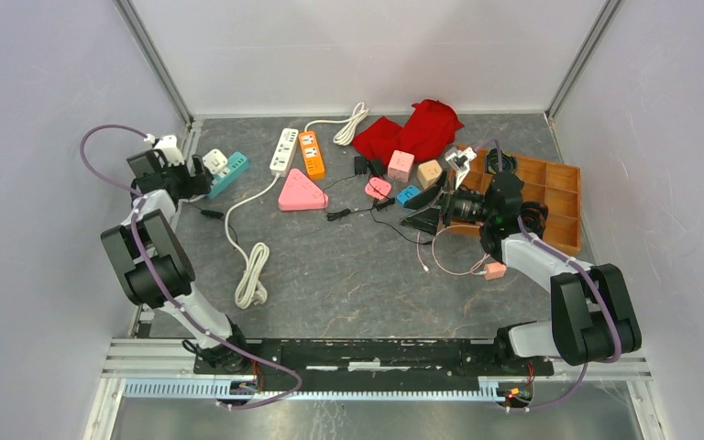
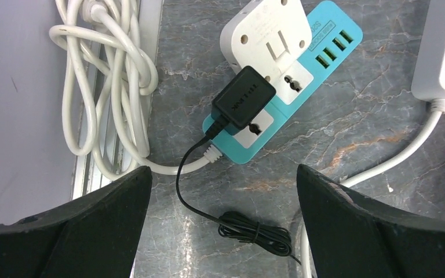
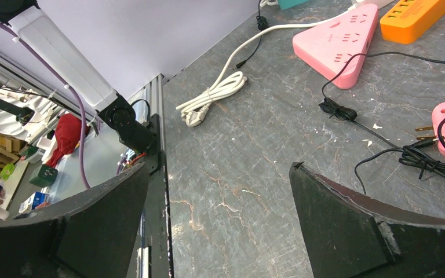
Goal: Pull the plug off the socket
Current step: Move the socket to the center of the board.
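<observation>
well, the left claw [image 2: 222, 185] hangs spread wide and empty, pointed at the black plug [image 2: 243, 97] without touching it. that plug sits pushed into the teal socket strip [image 2: 331, 36], next to a white adapter [image 2: 266, 35], at the far left of the surface [image 2: 353, 133]. the right claw [image 3: 219, 179] is spread apart too, holding nothing.

Black boxy plug [image 2: 243, 97] sits on the socket [image 2: 292, 81] face near its cable end; prongs hidden. Its thin black cord trails nearward to a tied bundle. Socket: teal strip, white outlets, lying flat, angled, far left.
</observation>
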`<action>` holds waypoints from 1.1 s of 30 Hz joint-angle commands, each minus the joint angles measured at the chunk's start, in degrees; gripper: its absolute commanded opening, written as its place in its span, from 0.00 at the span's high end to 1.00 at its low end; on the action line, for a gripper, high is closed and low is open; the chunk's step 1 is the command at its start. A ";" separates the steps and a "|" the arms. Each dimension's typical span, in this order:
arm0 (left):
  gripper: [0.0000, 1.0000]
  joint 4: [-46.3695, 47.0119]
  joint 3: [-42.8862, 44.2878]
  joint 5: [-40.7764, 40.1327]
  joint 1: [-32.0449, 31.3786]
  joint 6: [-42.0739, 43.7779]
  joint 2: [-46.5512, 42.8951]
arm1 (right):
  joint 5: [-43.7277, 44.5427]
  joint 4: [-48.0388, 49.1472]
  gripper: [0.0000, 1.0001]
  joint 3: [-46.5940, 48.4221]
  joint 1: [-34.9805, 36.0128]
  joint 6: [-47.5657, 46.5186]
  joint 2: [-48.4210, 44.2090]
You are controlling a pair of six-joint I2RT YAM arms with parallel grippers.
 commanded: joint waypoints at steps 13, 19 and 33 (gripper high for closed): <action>0.01 -0.74 4.15 3.44 0.01 14.59 8.46 | -0.96 1.56 0.02 2.30 -0.20 -0.81 1.00; 0.03 -0.76 6.51 4.83 -0.20 17.02 9.73 | -0.96 0.66 0.02 2.56 -0.20 -1.60 1.93; 0.04 -7.09 12.13 4.78 -2.45 25.04 14.91 | -1.80 -0.28 0.02 3.36 -0.25 -2.25 2.59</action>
